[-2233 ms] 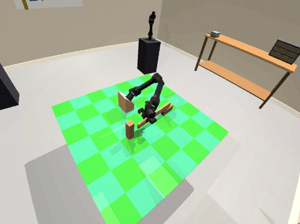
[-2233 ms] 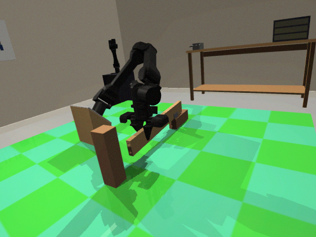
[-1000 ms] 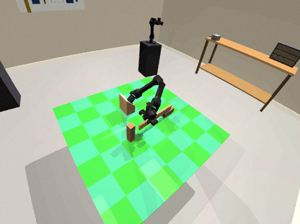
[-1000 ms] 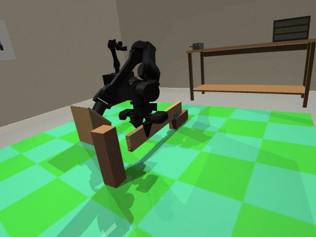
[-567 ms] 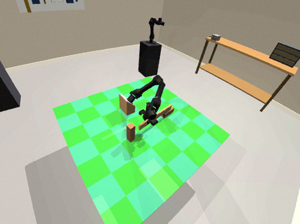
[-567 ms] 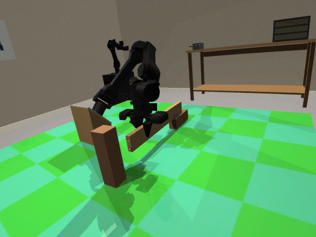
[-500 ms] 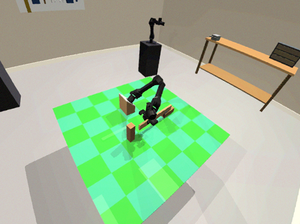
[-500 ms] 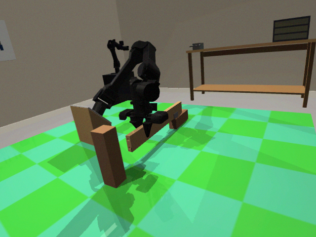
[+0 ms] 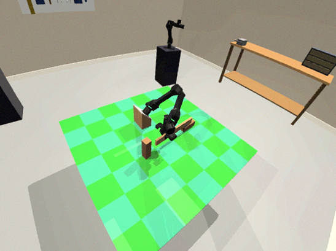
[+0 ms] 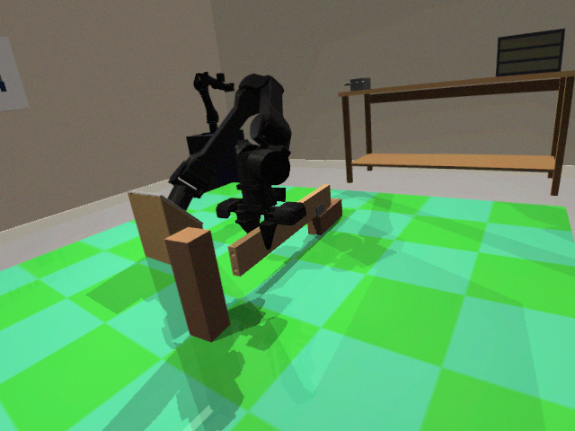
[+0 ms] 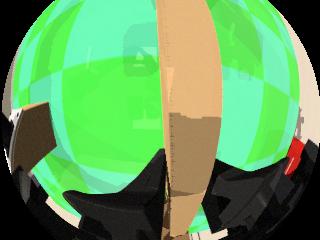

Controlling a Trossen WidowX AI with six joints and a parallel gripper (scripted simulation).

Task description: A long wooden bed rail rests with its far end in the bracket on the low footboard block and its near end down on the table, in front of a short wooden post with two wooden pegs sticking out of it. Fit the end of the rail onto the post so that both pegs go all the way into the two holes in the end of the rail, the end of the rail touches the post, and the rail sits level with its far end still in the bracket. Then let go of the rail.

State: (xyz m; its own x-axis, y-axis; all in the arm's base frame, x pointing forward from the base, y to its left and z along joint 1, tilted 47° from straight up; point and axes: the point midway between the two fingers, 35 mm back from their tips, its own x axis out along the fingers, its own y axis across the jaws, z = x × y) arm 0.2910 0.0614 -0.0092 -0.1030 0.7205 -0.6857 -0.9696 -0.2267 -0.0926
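Note:
The long wooden rail (image 9: 159, 141) (image 10: 251, 255) (image 11: 192, 75) has its near end raised clear of the table, with two holes visible in the end face. A gap separates that end from the wooden post (image 9: 146, 149) (image 10: 197, 283), which stands upright. The pegs are hidden on the post's far side. The rail's far end is at the low footboard block (image 9: 189, 126) (image 10: 331, 217), by a small grey bracket (image 10: 320, 208); how deeply it sits cannot be told. My gripper (image 9: 165, 134) (image 10: 259, 239) (image 11: 175, 151) points down, shut on the rail, one finger on each side, nearer the near end.
A tan panel-like block (image 9: 139, 119) (image 10: 151, 227) (image 11: 36, 135) stands at the arm's base, left of the rail. The checkered mat (image 9: 139, 200) (image 10: 380, 301) lies under everything. A workbench (image 9: 273, 56) (image 10: 446, 88) and a pedestal with another arm (image 9: 167, 65) stand off the mat behind.

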